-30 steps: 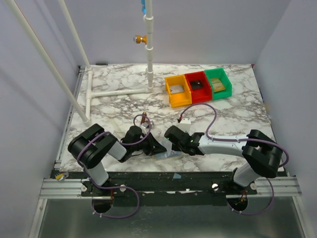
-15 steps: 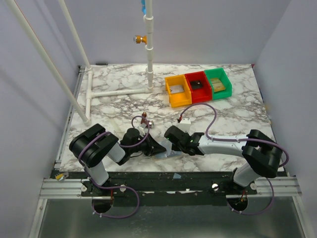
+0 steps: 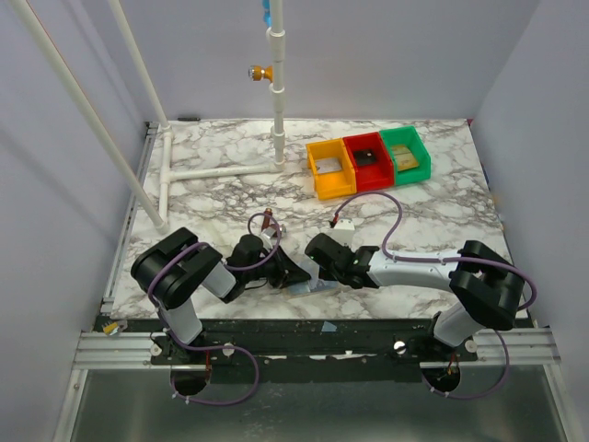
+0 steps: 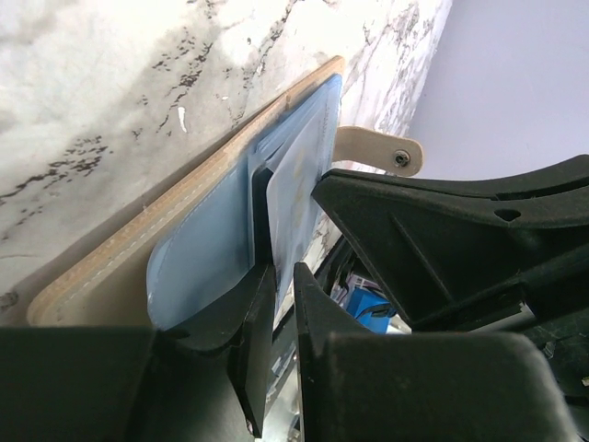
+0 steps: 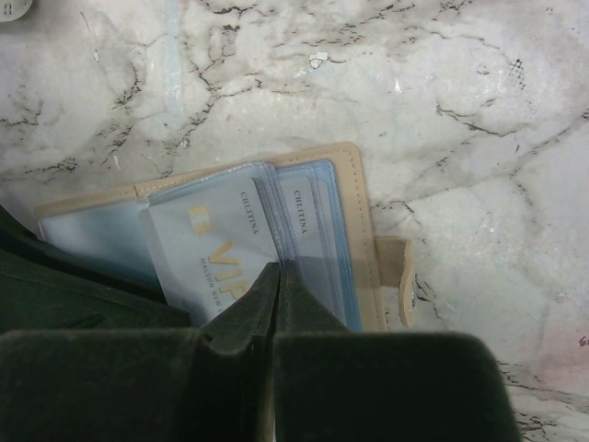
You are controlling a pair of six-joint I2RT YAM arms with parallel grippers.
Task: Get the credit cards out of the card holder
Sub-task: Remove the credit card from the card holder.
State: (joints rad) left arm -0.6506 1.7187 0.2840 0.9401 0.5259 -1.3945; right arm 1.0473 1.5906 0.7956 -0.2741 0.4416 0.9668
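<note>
The card holder (image 3: 310, 285) lies open on the marble near the front edge, between both grippers. It has a tan stitched border (image 5: 355, 207) and pale blue plastic sleeves (image 4: 207, 249). A grey card marked VIP (image 5: 207, 244) sits in one sleeve, and a second card (image 5: 308, 221) lies beside it. My left gripper (image 4: 282, 276) is nearly shut, with a thin blue sleeve edge between its jaws. My right gripper (image 5: 278, 269) is shut, its tips on the right edge of the VIP card's sleeve. In the top view the left gripper (image 3: 294, 276) and the right gripper (image 3: 318, 273) almost meet.
Yellow (image 3: 329, 168), red (image 3: 366, 162) and green (image 3: 406, 154) bins stand at the back right, each with something small inside. A white pipe frame (image 3: 221, 171) and upright post (image 3: 277, 101) stand at the back left. The holder's tan strap tab (image 5: 398, 276) sticks out sideways. The table's front edge is close.
The left arm's wrist and cable have shifted slightly left and back again. The right arm and the card holder have not visibly moved.
</note>
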